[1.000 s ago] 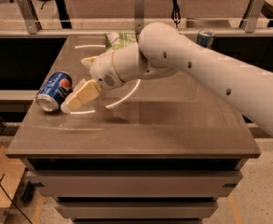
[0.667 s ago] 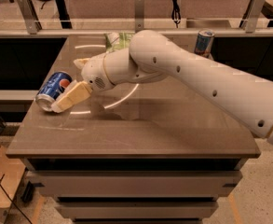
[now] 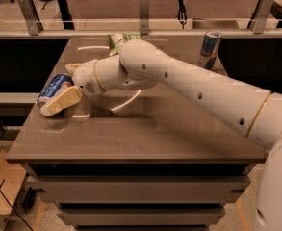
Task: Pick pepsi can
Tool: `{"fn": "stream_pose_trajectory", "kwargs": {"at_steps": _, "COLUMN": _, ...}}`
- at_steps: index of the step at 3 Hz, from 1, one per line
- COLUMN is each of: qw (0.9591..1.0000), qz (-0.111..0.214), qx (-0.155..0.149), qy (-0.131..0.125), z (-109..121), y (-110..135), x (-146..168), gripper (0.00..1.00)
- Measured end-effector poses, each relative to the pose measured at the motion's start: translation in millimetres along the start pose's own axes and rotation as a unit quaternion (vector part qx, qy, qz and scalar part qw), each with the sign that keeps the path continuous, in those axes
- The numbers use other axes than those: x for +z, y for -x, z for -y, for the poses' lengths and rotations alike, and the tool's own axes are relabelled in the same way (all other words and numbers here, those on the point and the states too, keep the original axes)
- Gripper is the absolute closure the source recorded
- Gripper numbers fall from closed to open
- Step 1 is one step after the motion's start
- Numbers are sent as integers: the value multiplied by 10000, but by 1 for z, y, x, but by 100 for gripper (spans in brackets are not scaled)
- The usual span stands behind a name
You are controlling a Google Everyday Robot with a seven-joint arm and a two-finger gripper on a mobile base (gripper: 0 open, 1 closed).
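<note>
The pepsi can, blue with silver ends, lies on its side near the left edge of the brown table. My gripper has reached the can at the end of the white arm, which stretches across the table from the right. One cream finger lies along the can's near side. The other finger shows just behind the can. The jaws stand open around the can, which rests on the table. The arm's wrist hides the right end of the can.
A taller, slim blue-and-silver can stands upright at the table's back right. A green bag lies at the back middle, partly behind the arm. A glass railing runs behind the table. The table's left edge is close to the pepsi can.
The gripper has moved left, from beside the can's right end to having a finger on each side of the can. The can has stayed where it was.
</note>
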State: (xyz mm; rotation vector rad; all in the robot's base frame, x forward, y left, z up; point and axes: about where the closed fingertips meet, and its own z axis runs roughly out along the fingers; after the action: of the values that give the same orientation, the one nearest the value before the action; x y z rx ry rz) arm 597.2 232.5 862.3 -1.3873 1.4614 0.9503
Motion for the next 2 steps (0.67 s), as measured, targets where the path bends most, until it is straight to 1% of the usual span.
{"fn": "stream_pose_trajectory", "kwargs": {"at_steps": 1, "qw": 9999, "qz": 33, "qx": 127, "qy": -10, "z": 5, "y": -8, "x": 10, "gripper": 0}}
{"fn": "stream_pose_trajectory", "kwargs": {"at_steps": 2, "qw": 9997, "qz": 1, "qx": 242, "qy": -107, "z": 7, "y": -12, "x": 10, "gripper": 17}}
